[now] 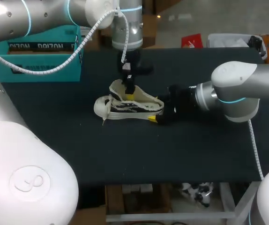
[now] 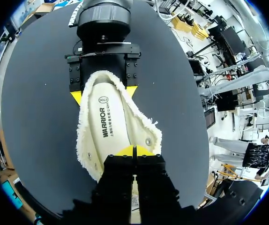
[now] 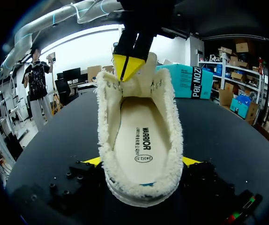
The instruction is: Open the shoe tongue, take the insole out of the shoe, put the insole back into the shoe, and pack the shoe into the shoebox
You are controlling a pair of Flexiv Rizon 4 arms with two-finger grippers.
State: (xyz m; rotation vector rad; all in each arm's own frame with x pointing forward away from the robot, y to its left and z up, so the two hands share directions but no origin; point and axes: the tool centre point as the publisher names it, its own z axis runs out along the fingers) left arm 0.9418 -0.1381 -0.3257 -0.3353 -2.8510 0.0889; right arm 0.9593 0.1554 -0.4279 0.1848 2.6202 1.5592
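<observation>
Nearest to me, my right fingers (image 1: 156, 117) come in low from the right side of the counter (image 1: 55, 122). They are clamped on the heel of the shoe (image 1: 125, 107), one yellow tip pressed against each side of it.

The shoe rests at the middle of the counter. Its heel points toward my right arm and its toe toward my left side. The upper is spread wide. The pale insole (image 3: 141, 140) lies flat inside the shoe and shows along most of its length, with the printed side up.

Farther on, my left fingers (image 2: 130, 151) point straight down over the front of the shoe's opening. The two yellow tips are pressed together, pinching the shoe tongue (image 3: 146, 68) near its upper edge. The tongue stands upright, clear of the insole.

Farthest from me, the teal shoebox (image 1: 36, 58) sits at the rear left of the counter, well apart from the shoe and partly hidden behind my left arm. Whether the box is open or closed cannot be determined.
</observation>
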